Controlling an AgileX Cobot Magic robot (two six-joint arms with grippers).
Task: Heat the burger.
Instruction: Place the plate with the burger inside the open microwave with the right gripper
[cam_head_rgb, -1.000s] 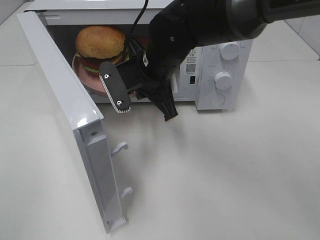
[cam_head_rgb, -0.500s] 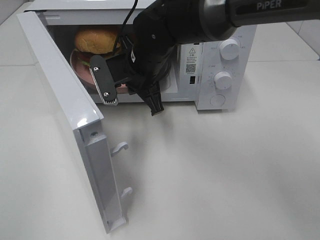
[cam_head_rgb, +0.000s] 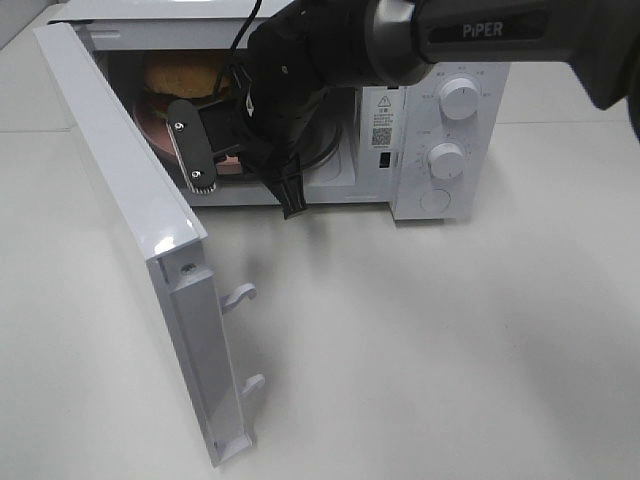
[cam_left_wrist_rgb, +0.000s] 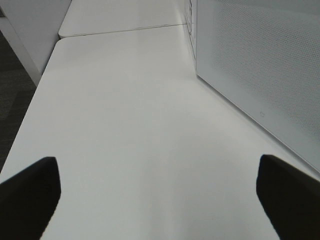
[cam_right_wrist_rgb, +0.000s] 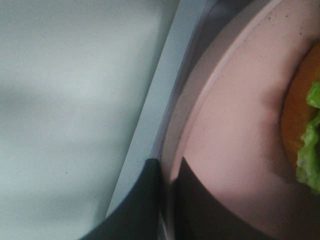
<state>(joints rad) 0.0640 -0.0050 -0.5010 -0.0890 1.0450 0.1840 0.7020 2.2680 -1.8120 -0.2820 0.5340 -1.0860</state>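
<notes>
One burger, domed and orange-brown (lettuce at edge), on pink plate

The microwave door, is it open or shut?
Open. The door stands out wide, hinged on the left, leaving the burger on its pink plate visible inside the microwave.

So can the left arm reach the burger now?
Probably not: the open microwave door stands between it and the burger, and the right arm fills the opening.
</notes>
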